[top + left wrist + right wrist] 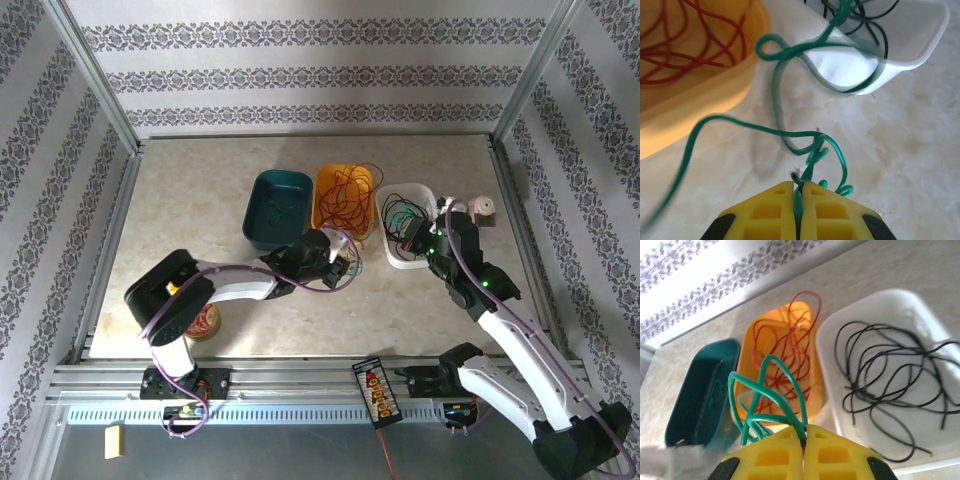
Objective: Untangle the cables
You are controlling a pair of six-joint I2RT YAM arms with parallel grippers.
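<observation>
From above: left tool [347,264] low over the counter [190,230], just in front of the orange bin [320,200]; right tool [424,238] over the near side of the white bin [400,262]; teal bin [255,215] beside the orange one; closure not readable at this size. On the left wrist: yellow fingers [770,210] pressed together on the green cable [785,134], pinched just below a tangle of small loops, the rest running over bare counter, curling by the orange wall and climbing into the white bin. On the right wrist: fingers likewise clamped on a bunch of green loops, held above the bins; red cable [785,347] coiled in the orange bin, black cable [890,372] sprawled in the white one. Probably very light, limp yet springy, slick-jacketed and quick to snag; best gripped close to the tangle or at a free end, then drawn apart gently rather than jerked.
</observation>
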